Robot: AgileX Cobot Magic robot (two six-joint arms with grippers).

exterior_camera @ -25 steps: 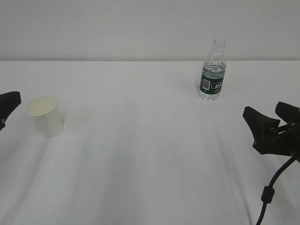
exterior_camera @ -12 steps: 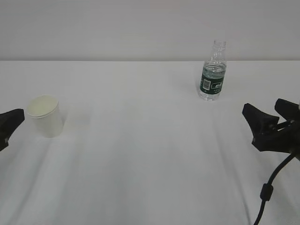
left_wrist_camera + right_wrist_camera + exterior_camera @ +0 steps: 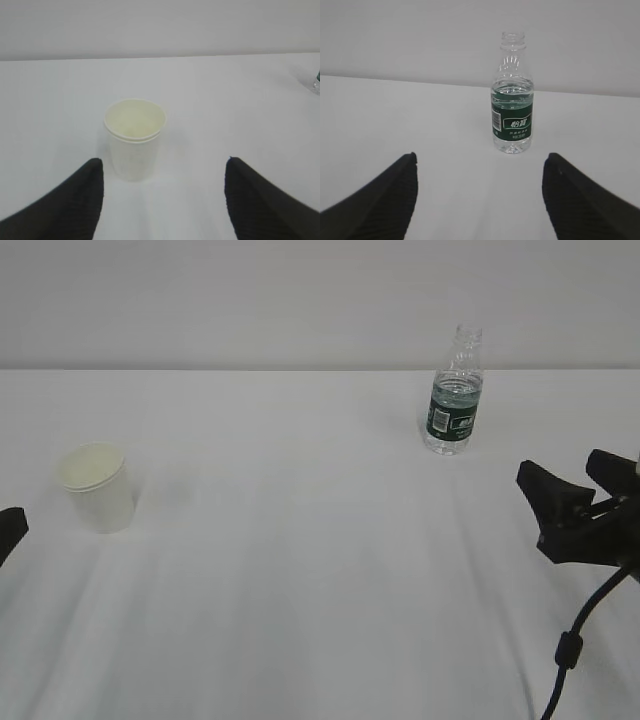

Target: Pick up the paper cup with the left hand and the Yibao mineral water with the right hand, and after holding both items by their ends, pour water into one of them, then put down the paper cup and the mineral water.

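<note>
Step in hand: the approach before either pick-up; nothing was gripped and both items stood on the white table (image 3: 300, 570).
Paper cup: the paper cup (image 3: 97, 486) stood upright on the left part of the table, mouth up, its long axis vertical, tapering to the base. In the left wrist view it sat ahead of the fingers, slightly left of the gap's centre (image 3: 135, 138).
Mineral water: the bottle of Yibao mineral water (image 3: 455, 391) stood upright toward the back right of the table, uncapped neck pointing up, long axis vertical, green label facing the right wrist camera (image 3: 512, 114). Water reached roughly the top of the label.
Left hand: the left hand (image 3: 162, 200) had its fingers spread wide and empty, with the cup ahead of them and untouched. In the exterior view only a black tip showed at the left edge (image 3: 8, 530).
Right hand: the right hand (image 3: 572, 488) was likewise spread apart and empty, well short of the bottle, its cable (image 3: 575, 640) hanging below.
Next move, left: probably to advance until the cup sits between the fingers, then close gently; thin paper walls would likely crush easily.
Next move, right: probably to travel forward and centre on the bottle, gripping without tipping it, as it has no cap.
</note>
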